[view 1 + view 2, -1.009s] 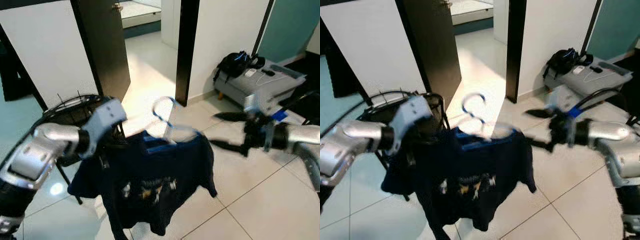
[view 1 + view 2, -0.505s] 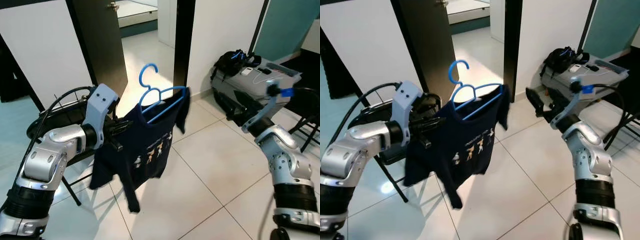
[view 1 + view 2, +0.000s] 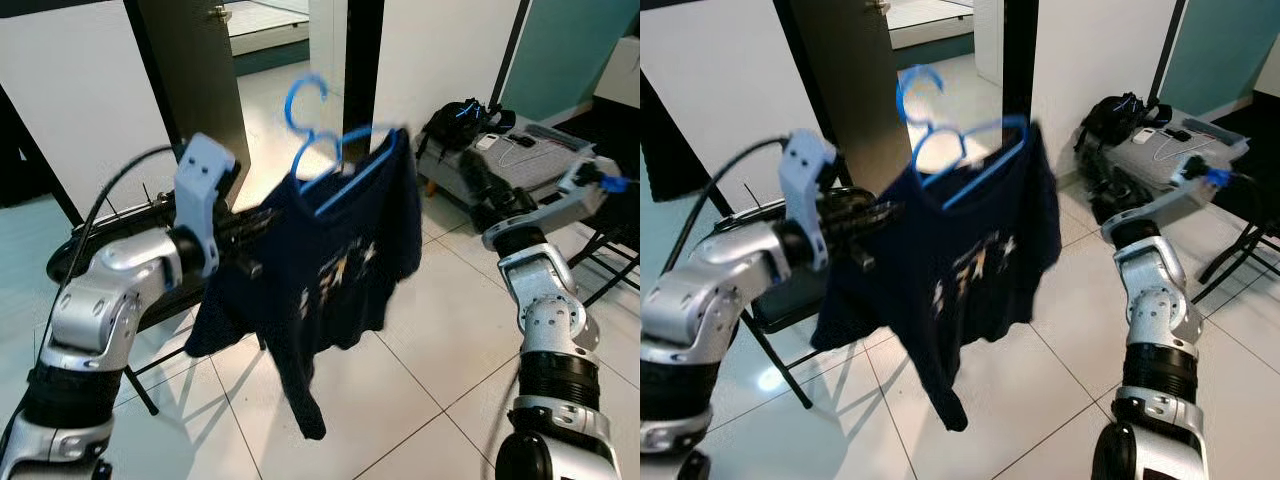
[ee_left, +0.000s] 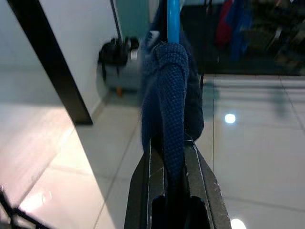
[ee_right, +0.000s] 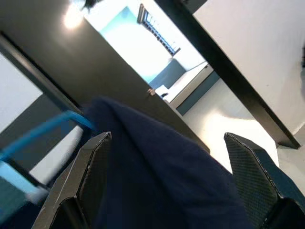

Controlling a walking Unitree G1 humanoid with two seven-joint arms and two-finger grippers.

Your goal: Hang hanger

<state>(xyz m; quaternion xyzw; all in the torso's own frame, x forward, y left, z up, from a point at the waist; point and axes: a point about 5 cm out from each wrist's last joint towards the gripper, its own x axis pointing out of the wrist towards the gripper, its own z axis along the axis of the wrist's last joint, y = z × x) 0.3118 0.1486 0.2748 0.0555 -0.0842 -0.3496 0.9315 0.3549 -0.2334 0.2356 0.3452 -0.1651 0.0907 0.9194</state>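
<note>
A blue plastic hanger [image 3: 322, 150] carries a dark navy T-shirt [image 3: 345, 265] with a pale print, blurred and swinging in mid-air. My left gripper [image 3: 250, 228] is shut on the hanger's left end through the shirt's shoulder. In the left wrist view both fingers [image 4: 152, 167] pinch the navy fabric [image 4: 171, 95], and the blue hanger bar [image 4: 172, 19] rises beyond it. My right gripper [image 3: 484, 190] is to the right of the shirt, apart from it, and open. In the right wrist view its fingers [image 5: 93, 171] are spread wide and point at the shirt [image 5: 162, 162].
A dark open door [image 3: 190, 90] and a black door post [image 3: 360, 60] stand behind the hanger. A black chair [image 3: 100, 240] is behind my left arm. A grey low box [image 3: 530, 160] with a black bag [image 3: 455, 120] sits at right. Pale tiled floor [image 3: 420, 380] lies ahead.
My left arm has raised the hanger and shirt, which swung from facing me to a slant. My right arm has drawn back from beside the shirt to the right, its fingers still spread.
</note>
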